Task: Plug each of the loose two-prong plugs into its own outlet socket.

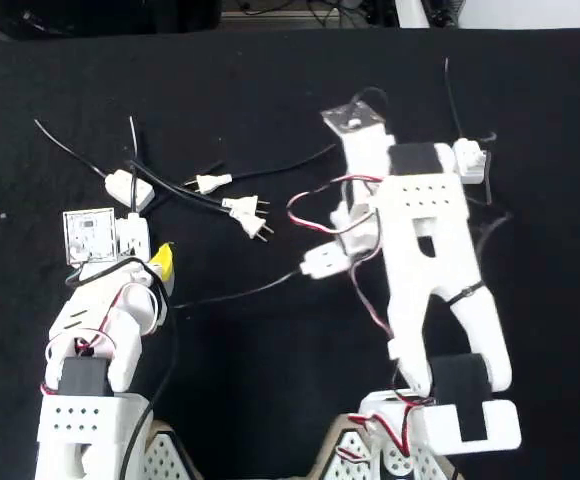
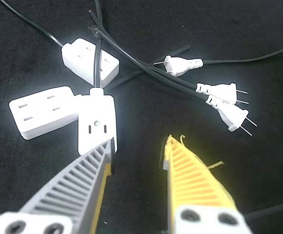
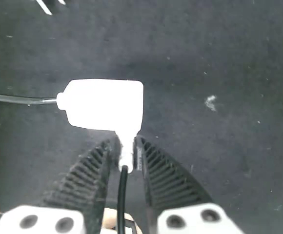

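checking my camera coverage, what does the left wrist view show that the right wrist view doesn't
Left wrist view: three loose plugs, three outlet blocks, and the open left gripper next to one block. Right wrist view: the right gripper shut on a plug at a fourth outlet block. Shared: the black table and black cords.

The table (image 1: 270,80) is plain black. The outlet sockets (image 2: 44,109) at the high view's left are white, the loose plugs (image 2: 223,91) white on black cords. Left gripper (image 2: 140,140): one ribbed grey finger, one ribbed yellow. Right gripper (image 3: 125,142): ribbed black, on a white plug (image 3: 127,157)
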Controlling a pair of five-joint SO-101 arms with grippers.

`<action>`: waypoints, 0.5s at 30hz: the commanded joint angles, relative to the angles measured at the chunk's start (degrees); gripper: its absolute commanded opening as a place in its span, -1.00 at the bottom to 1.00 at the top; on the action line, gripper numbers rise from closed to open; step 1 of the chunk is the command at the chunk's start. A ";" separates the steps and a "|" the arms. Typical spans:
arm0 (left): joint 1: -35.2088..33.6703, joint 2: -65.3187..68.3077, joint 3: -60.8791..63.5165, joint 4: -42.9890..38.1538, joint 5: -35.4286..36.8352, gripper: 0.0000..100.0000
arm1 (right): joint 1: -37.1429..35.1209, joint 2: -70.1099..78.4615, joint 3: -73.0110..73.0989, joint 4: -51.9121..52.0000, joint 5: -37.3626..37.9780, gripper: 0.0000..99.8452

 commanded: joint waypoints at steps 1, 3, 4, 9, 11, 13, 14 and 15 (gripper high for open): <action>0.13 -0.44 -0.13 -0.35 0.00 -0.64 | 4.13 -3.47 2.51 -2.73 0.62 -0.98; 0.13 -0.44 -0.13 -0.35 0.00 -0.64 | 5.89 -3.47 5.05 -4.22 0.70 -0.98; 0.13 -0.44 -0.13 -0.35 0.00 -0.64 | 6.68 -3.47 6.29 -5.01 0.70 -0.98; 0.13 -0.44 -0.13 -0.35 0.00 -0.64 | 6.95 -3.47 10.33 -7.03 0.97 -0.97; 0.13 -0.44 -0.13 -0.35 0.00 -0.64 | 5.89 -3.47 10.68 -6.95 3.60 -0.89; 0.13 -0.44 -0.13 -0.35 0.00 -0.64 | 4.92 -3.47 10.77 -6.95 6.42 -0.75; 0.13 -0.44 -0.13 -0.35 0.00 -0.64 | 4.48 -3.47 10.68 -6.95 8.09 -0.68; 0.04 -0.44 -0.13 -0.35 0.00 -0.64 | 3.78 -3.47 10.59 -6.95 10.20 -0.62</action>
